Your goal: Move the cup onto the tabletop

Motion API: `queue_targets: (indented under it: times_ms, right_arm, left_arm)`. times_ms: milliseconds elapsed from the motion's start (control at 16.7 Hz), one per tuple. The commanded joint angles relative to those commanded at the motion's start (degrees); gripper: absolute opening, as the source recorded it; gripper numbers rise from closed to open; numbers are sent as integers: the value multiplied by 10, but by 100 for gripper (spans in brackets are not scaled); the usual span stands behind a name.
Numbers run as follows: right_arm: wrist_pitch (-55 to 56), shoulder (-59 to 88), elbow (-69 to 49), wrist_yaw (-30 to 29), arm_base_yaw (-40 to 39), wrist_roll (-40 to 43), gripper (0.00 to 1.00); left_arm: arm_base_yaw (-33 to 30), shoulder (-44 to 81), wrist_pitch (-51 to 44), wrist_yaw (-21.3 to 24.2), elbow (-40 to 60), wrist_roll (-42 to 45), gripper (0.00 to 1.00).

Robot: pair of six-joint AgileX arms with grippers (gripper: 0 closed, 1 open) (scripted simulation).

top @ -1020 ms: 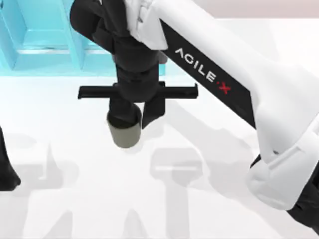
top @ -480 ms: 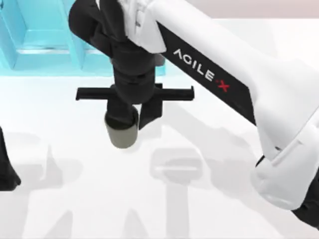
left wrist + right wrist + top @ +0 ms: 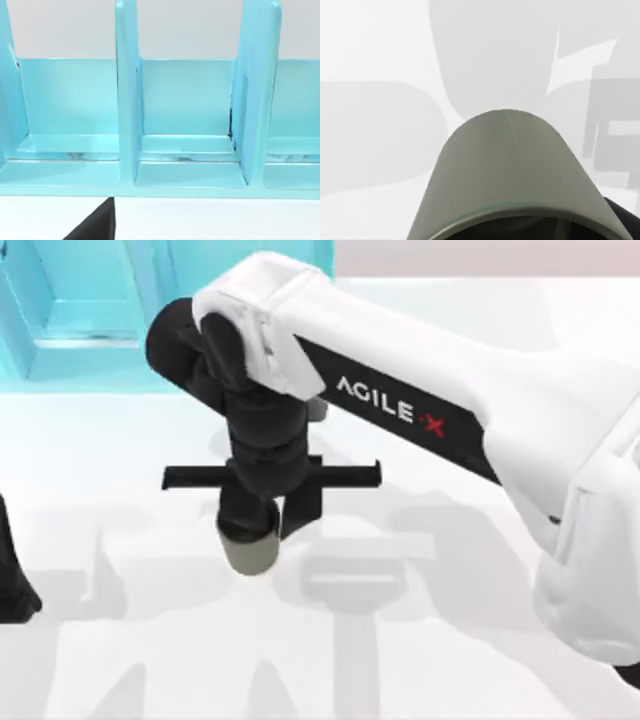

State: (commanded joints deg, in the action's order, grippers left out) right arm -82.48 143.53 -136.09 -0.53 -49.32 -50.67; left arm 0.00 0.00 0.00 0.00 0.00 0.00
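The olive-grey cup point(image 3: 251, 554) hangs under my right gripper point(image 3: 270, 525), which is shut on its rim, with one black finger point(image 3: 303, 508) outside the wall. It is over the white tabletop point(image 3: 150, 640), left of the middle and in front of the shelf. In the right wrist view the cup point(image 3: 507, 170) is very close, its base pointing at the tabletop point(image 3: 375, 55). I cannot tell whether its base touches the surface. My left arm point(image 3: 12, 580) stays parked at the left edge.
A teal-blue compartmented shelf unit point(image 3: 70, 330) stands at the back left, behind the cup. In the left wrist view the shelf unit point(image 3: 185, 125) shows upright dividers. White table stretches in front of and to the right of the cup.
My right gripper has carried the cup toward the table's front, farther from the shelf, and a little to the right. The left arm has not moved.
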Motion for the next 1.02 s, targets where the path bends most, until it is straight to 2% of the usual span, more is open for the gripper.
queue_targets:
  times_ms: [300,1020]
  right_arm:
    - [10,-4,11,0,-1,0,0]
    - [10,-4,11,0,-1,0,90]
  left_arm:
    - [0,0,0,0,0,0,100]
    - [0,0,0,0,0,0,100]
